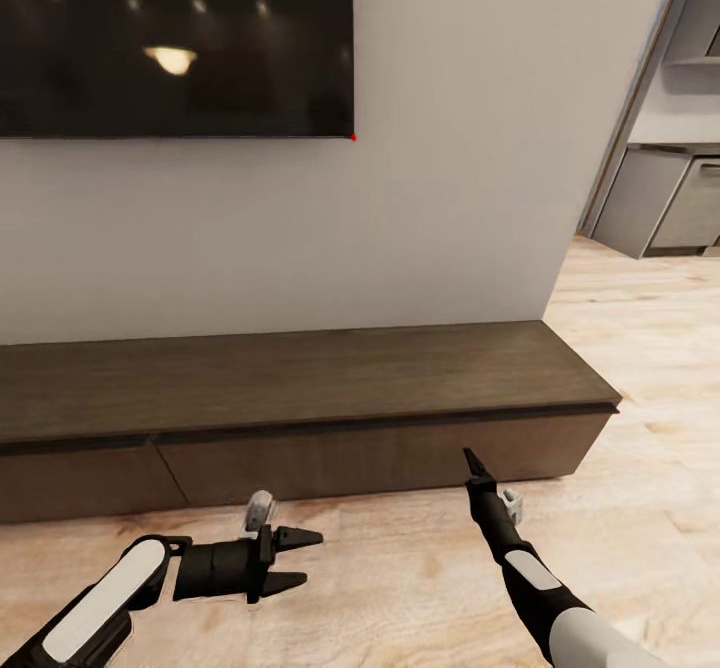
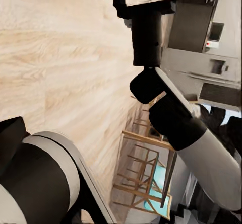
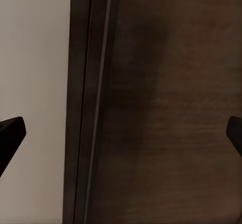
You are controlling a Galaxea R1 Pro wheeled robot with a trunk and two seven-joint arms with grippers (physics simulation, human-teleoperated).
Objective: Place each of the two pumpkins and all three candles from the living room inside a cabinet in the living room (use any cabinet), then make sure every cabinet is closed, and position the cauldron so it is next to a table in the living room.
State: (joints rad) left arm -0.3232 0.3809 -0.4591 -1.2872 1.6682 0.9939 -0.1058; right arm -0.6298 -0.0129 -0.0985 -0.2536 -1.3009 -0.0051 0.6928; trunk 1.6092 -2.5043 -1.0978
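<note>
Your right gripper, jaws spread and empty, points straight at the closed cabinet drawer front just ahead.

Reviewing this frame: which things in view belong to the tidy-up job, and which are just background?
Job:
cabinet, drawers shut
right gripper, open, pointed at a drawer front
left gripper, open, empty, low over the floor

Background:
TV on the wall
wood floor
grey kitchen units through the doorway
</note>
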